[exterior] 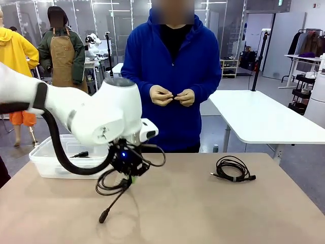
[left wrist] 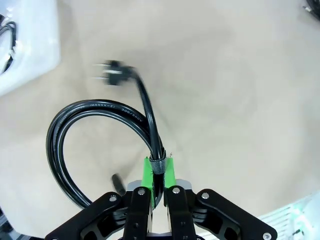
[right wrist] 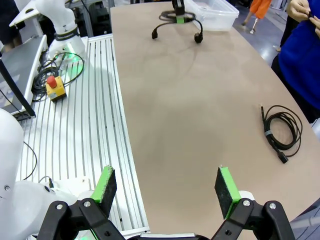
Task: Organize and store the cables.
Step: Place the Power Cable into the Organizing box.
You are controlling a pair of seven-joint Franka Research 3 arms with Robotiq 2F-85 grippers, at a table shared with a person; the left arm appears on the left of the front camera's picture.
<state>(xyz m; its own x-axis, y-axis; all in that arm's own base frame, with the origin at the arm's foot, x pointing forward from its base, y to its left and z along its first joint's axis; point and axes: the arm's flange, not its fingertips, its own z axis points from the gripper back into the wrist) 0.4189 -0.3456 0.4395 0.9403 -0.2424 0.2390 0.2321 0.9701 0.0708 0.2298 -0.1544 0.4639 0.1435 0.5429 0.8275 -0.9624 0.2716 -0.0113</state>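
My left gripper (exterior: 130,178) is shut on a black power cable (exterior: 109,182) wound in a loose coil, held just above the table. One plug (exterior: 104,216) dangles down toward the tabletop. In the left wrist view the green pads (left wrist: 147,172) pinch the cable (left wrist: 75,145) at its tie band, and the plug (left wrist: 115,70) hangs beyond. A second coiled cable (exterior: 233,169) lies on the table at the right, and it is also on the right in the right wrist view (right wrist: 282,127). My right gripper (right wrist: 165,184) stands open over the table's near edge, with nothing between its fingers.
A clear plastic bin (exterior: 43,165) stands at the table's left, with a dark cable (exterior: 81,154) inside. A person in a blue hoodie stands at the far side, hands (exterior: 172,95) together at chest height. A red stop button (right wrist: 52,87) sits on the ribbed metal base beside the table.
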